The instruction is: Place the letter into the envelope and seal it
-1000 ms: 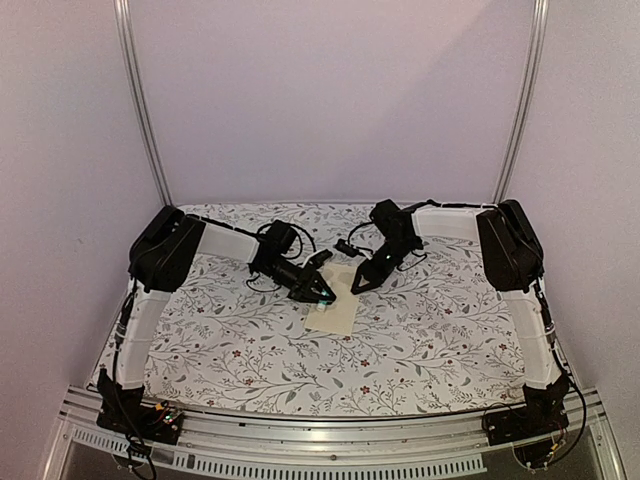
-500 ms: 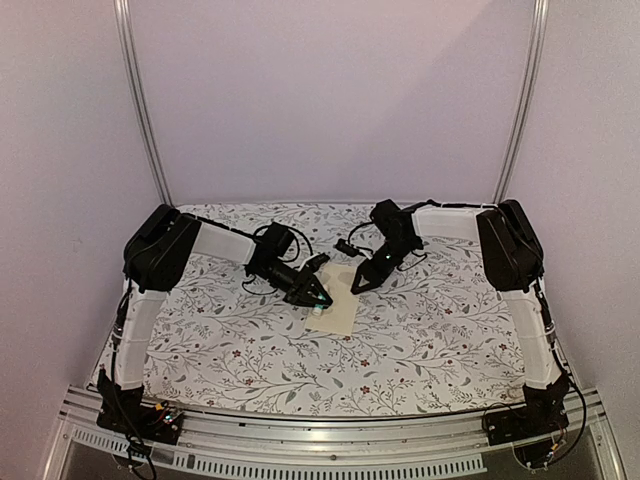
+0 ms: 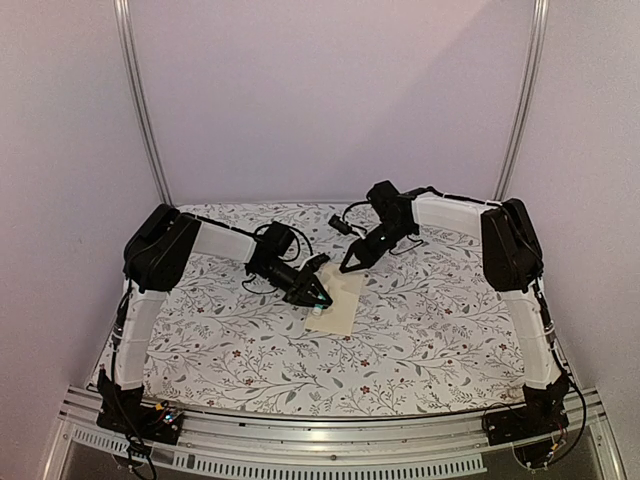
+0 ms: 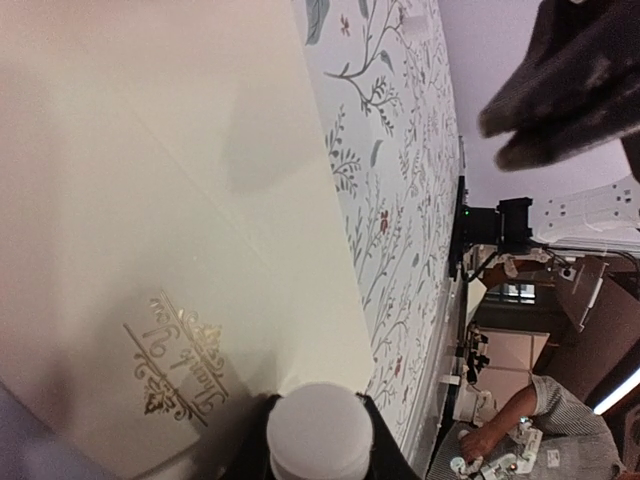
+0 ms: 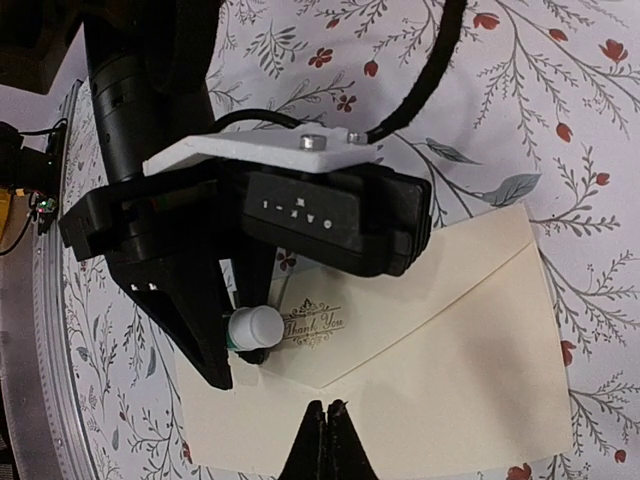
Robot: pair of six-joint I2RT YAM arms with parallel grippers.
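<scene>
A bench draped in white cloth printed with grey vines and red blossoms (image 3: pixel 440 330) is standing between pale lilac walls (image 3: pixel 330 100). The plain cream paper envelope (image 3: pixel 338 306) is lying mid-bench between the arms. Its long axis is running near-to-far and leaning right. Its folded flap's tip is pointing at the right fingers (image 5: pixel 310 455), which are pressing together. The left fingers (image 5: pixel 195 330) are clamping a small white cylinder (image 5: pixel 252 325) just beside the flap's gold lettering.

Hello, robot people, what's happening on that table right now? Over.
Left gripper clamped on small white cylinder over the envelope. Right gripper shut, empty. Flap folded down, letter not visible. Nothing blocking.
</scene>
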